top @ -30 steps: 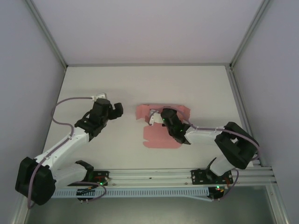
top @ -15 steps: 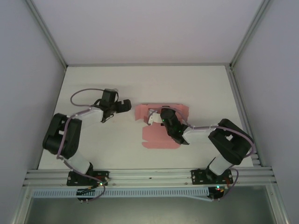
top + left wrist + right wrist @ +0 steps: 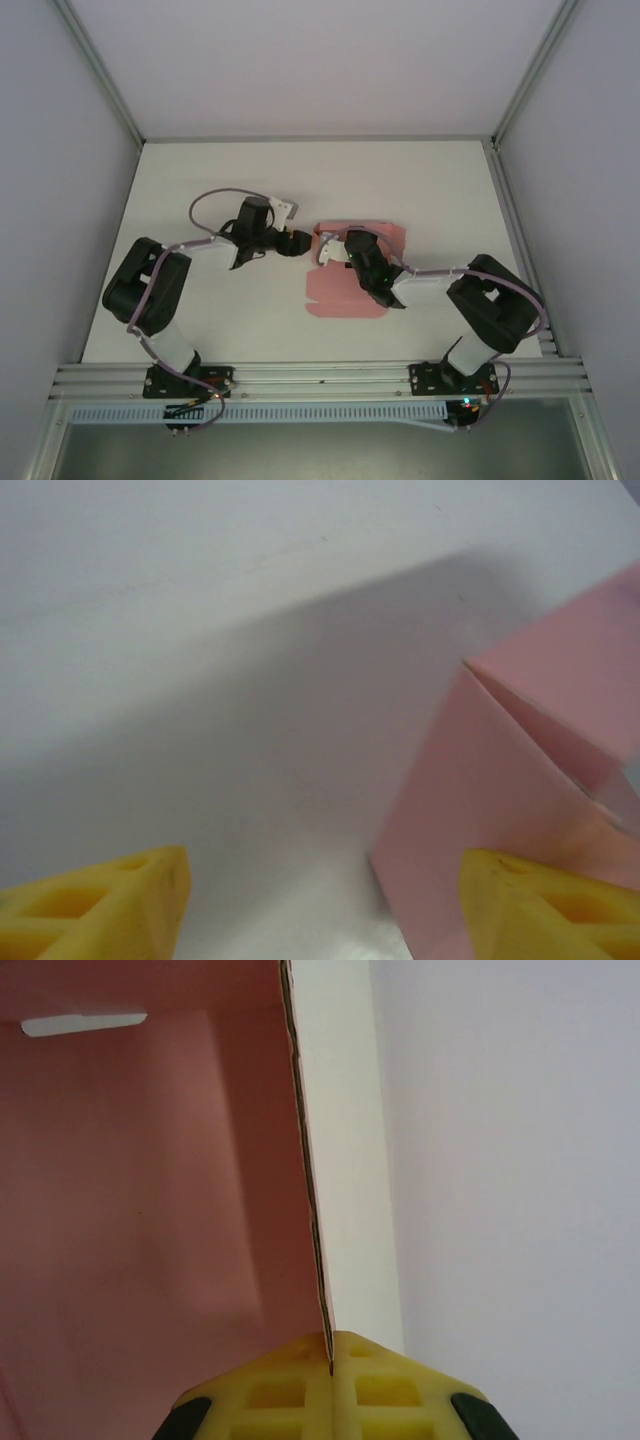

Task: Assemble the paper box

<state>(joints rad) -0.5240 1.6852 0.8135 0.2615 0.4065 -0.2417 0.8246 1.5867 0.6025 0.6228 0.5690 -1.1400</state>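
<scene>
Since 1 s ago, left arm [image 3: 160, 290] has swung in from the left of the table [image 3: 200, 185]; left gripper [image 3: 296, 243] now sits at the left edge of the paper box [image 3: 345, 296], mid-table. Assembly looks early: more than 1 wall is raised, near panel lies flat, nothing seems tucked yet. Left arm's elbow is back, forearm reaching right, jaws apart w/ nothing between. Right arm [image 3: 440, 288] reaches left, low; right gripper [image 3: 331, 252] pinches a raised wall's edge.
</scene>
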